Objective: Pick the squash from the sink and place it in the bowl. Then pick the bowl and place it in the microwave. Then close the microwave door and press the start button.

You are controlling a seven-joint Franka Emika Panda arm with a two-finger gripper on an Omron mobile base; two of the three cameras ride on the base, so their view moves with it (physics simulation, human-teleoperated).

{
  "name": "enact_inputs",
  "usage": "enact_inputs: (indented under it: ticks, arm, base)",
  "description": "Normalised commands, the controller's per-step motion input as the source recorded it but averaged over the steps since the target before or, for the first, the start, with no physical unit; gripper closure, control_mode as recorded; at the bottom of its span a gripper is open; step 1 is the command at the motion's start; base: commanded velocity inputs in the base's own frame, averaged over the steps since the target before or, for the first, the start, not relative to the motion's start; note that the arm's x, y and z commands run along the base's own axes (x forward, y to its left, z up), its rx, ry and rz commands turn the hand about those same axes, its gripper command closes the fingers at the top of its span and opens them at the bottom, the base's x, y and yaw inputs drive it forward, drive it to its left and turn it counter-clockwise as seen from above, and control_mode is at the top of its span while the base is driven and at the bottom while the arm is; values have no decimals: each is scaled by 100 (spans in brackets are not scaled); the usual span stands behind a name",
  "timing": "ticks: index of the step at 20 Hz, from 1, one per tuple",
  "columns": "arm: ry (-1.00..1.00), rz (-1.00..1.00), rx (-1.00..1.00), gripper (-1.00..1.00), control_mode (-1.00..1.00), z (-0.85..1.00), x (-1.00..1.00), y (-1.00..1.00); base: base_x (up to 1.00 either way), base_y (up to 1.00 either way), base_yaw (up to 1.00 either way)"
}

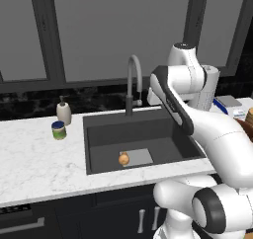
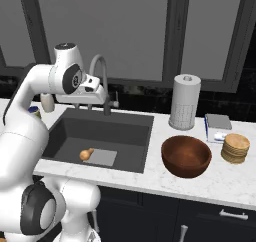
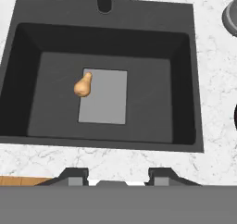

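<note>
The small orange-tan squash (image 1: 123, 158) (image 2: 86, 154) (image 3: 83, 86) lies on the floor of the dark grey sink (image 1: 148, 129) (image 2: 105, 128) (image 3: 152, 79), at the left edge of the light grey square. High above the counter's front edge, well in front of the faucet, hangs my gripper (image 2: 96, 101) (image 3: 119, 177), looking straight down. It is open with nothing between its fingertips (image 3: 76, 174). The squash sits up and left of them in the hand view. The reddish-brown bowl (image 2: 186, 156) stands empty on the counter right of the sink. The microwave and its door are out of view.
A curved grey faucet (image 1: 133, 80) (image 2: 100, 76) rises behind the sink. Left of the sink stand a soap dispenser (image 1: 63, 112) and a green-labelled jar (image 1: 59, 130). Right of it are a paper towel roll (image 2: 184, 102), a flat box (image 2: 218, 126) and a stack of tan discs (image 2: 235, 148).
</note>
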Motion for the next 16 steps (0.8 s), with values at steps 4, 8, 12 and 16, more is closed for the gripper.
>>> enact_inputs:
  ticks: [4, 8, 12, 16]
  arm:
    - [2, 0, 0, -100, -100, -8, -6, 23]
    - [19, 1, 0, -100, -100, -42, -3, 57]
    - [33, 0, 0, -100, -100, -63, 23, 60]
    - [28, 0, 0, -100, -100, -66, 36, 44]
  base:
    - [0, 0, 0]
    - [0, 0, 0]
    - [0, 0, 0]
    - [0, 0, 0]
